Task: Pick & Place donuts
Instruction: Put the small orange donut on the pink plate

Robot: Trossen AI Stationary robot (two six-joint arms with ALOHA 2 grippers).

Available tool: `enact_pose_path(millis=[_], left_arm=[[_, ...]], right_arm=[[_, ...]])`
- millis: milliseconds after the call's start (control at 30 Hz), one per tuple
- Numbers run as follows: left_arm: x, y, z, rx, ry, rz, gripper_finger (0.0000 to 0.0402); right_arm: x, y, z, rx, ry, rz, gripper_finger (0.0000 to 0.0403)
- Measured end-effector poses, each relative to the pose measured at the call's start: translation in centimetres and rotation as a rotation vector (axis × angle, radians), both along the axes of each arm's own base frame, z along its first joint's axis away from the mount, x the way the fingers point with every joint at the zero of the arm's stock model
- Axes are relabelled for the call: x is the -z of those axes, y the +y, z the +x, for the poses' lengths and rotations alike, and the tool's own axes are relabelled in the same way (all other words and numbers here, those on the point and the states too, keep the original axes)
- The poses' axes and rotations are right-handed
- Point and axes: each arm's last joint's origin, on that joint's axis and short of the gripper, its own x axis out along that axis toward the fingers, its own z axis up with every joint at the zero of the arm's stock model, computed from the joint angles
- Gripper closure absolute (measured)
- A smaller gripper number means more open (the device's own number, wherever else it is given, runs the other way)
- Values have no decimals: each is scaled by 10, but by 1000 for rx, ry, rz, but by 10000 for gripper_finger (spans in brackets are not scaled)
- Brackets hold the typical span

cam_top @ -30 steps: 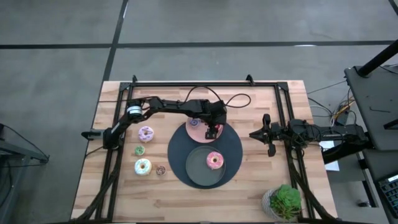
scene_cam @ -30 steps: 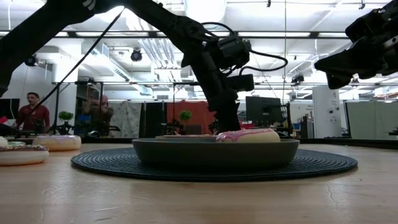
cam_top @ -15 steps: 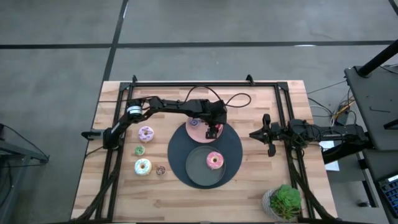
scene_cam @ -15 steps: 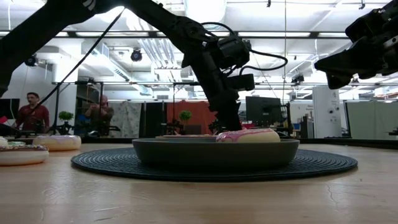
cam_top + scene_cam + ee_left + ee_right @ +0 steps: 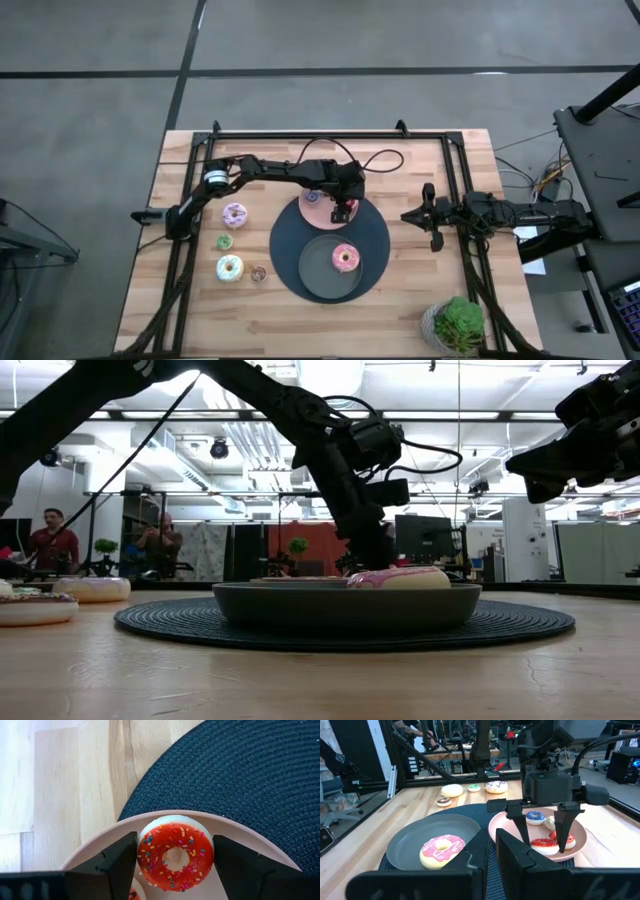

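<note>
A tiny red sprinkled donut [image 5: 175, 870] lies in the pink plate [image 5: 235, 827], beside a blue donut [image 5: 536, 816]. My left gripper [image 5: 175, 845] stands over that plate [image 5: 312, 212], pointing down, shut on the red donut [image 5: 542, 843]. The pink-frosted donut [image 5: 346, 257] sits in the dark grey plate [image 5: 312, 272]. Lilac [image 5: 235, 214], green [image 5: 225, 241], white sprinkled [image 5: 230, 267] and tan [image 5: 258, 272] donuts lie on the wood at the table's left. My right gripper [image 5: 432, 215] waits shut above the table's right side. My left gripper pinches the red donut by opposite sides of its outer rim [image 5: 145, 855], one finger [image 5: 120, 857] on each side. The fingers come from above, pointing down. The donut lies flat with its underside on the pink plate.
Both plates rest on a round dark woven mat [image 5: 375, 235] at the table's middle. A potted plant [image 5: 458, 325] stands at the near right corner. Metal rails run along the table's left, right and far edges. People stand in the room beyond the table.
</note>
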Motion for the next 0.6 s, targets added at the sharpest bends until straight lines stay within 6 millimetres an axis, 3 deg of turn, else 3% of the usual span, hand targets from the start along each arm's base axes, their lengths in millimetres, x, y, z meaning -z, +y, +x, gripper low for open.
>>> enact_pose_path(millis=[600], left_arm=[[1, 0, -2, -13, 18, -10, 178]], right_arm=[[0, 0, 0, 0, 0, 0, 374]])
